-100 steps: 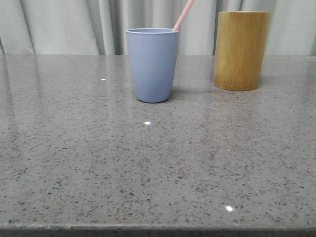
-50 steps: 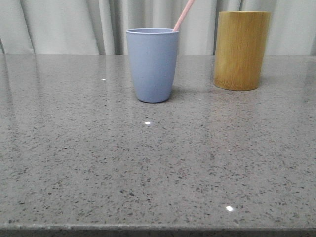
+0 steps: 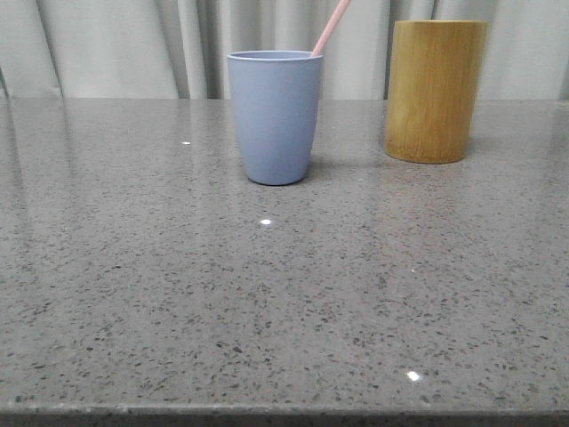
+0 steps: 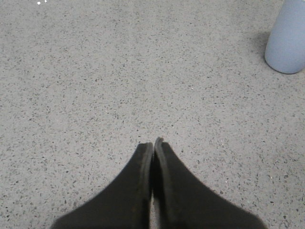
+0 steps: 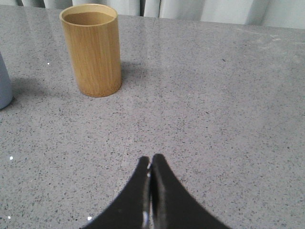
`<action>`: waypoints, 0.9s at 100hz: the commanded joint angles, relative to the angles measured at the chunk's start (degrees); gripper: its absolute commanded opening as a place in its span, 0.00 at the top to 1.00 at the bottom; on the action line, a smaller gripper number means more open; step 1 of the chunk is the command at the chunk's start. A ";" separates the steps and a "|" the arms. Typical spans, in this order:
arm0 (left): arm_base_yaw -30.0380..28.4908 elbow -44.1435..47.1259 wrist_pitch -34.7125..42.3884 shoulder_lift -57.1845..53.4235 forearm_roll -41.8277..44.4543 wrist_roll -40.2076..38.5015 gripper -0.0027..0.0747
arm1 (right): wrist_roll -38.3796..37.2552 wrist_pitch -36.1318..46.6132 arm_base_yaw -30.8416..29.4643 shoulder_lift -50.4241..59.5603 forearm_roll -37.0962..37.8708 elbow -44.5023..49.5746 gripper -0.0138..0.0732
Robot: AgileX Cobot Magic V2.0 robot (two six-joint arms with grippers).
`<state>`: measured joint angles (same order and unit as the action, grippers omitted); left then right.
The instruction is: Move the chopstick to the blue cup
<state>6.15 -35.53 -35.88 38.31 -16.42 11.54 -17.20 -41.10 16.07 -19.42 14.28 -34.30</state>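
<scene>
Left tool (image 4: 153, 142) matte black, tapered curved fingers, right tool (image 5: 151, 157) alike

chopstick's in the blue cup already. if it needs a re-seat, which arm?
Right, probably. The chopstick leans out over the blue cup rim toward the wooden cup, the robot's right side. Both the left hand and right hand are shut, empty.

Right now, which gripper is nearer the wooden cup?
Right, as far as the wrist views show. The right gripper, shut, faces the wooden cup across bare table. The left gripper, shut, has just the blue cup ahead.
</scene>
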 commanded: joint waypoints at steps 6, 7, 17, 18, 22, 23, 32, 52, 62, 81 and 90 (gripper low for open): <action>-0.09 -1.50 4.18 -0.14 -0.78 -0.50 0.99 | 0.01 3.69 -0.28 -0.51 1.19 -1.29 0.92; -0.09 -1.50 4.18 -0.14 -0.78 -0.50 0.99 | 0.01 3.69 -0.28 -0.51 1.19 -1.29 0.92; -0.09 -1.50 4.18 -0.14 -0.78 -0.50 0.99 | 0.01 3.69 -0.28 -0.51 1.19 -1.29 0.92; -0.09 -1.50 4.18 -0.14 -0.78 -0.50 0.99 | 0.01 3.69 -0.28 -0.51 1.19 -1.29 0.92; -0.09 -1.50 4.18 -0.14 -0.78 -0.50 0.99 | 0.01 3.69 -0.28 -0.51 1.19 -1.29 0.92; -0.09 -1.50 4.18 -0.14 -0.78 -0.50 0.99 | 0.01 3.69 -0.28 -0.51 1.19 -1.29 0.92; -0.09 -1.50 4.18 -0.14 -0.78 -0.50 0.99 | 0.01 3.69 -0.28 -0.51 1.19 -1.29 0.92; -0.09 -1.37 4.28 -0.14 -0.78 -0.50 0.99 | 0.01 3.69 -0.28 -0.51 1.19 -1.29 0.92; -0.09 -0.15 4.56 -0.96 -0.78 -0.50 0.99 | 0.01 3.69 -0.28 -0.51 1.19 -1.29 0.92; -0.09 7.09 14.22 -10.03 1.60 -0.50 0.99 | 0.01 3.69 -0.28 -0.51 1.19 -1.29 0.92; -0.09 12.78 18.20 -16.00 3.30 -0.50 0.99 | 0.01 3.69 -0.28 -0.51 1.19 -1.29 0.92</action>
<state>6.15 -25.67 -25.78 26.32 -14.13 11.54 -17.24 -41.31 16.07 -19.42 14.28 -34.30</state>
